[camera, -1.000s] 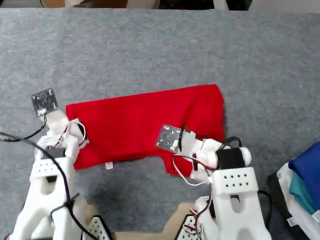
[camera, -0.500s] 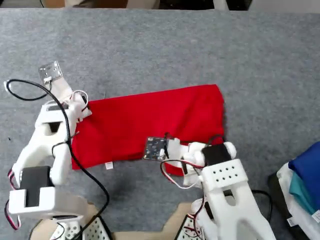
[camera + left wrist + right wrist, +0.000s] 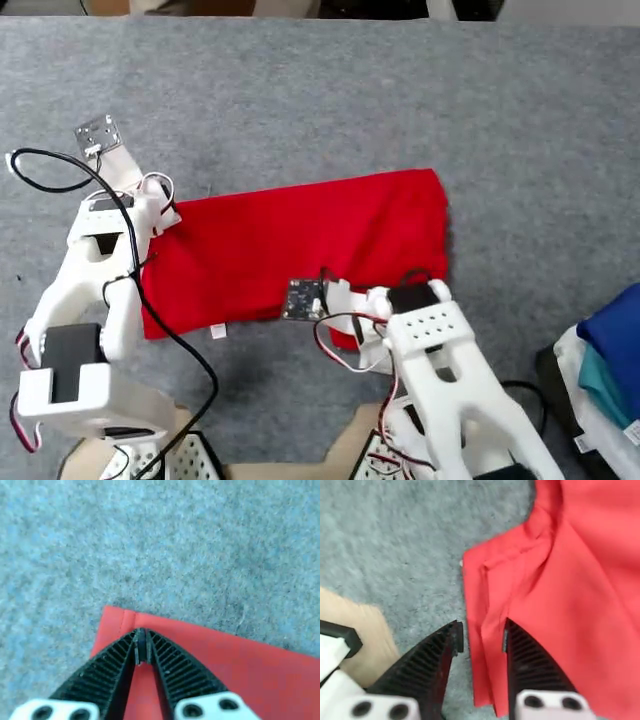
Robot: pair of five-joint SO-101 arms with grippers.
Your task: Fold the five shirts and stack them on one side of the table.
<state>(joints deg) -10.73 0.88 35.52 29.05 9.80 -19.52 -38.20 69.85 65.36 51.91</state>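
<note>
Left gripper [image 3: 141, 649], jaws pressed together, is sitting with its tips on the hemmed corner of the red shirt [image 3: 300, 240], and bare grey felt cover [image 3: 200, 545] is stretching wide beyond the tips. Right gripper [image 3: 481, 632], jaws apart, is straddling the shirt's rumpled, doubled-over edge, with open felt lying outside one jaw. The shirt is lying folded into a long flat band between the two grippers.

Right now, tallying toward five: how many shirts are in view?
5: a red shirt flat mid-table; blue, teal, white and black ones piled at the right edge.
</note>
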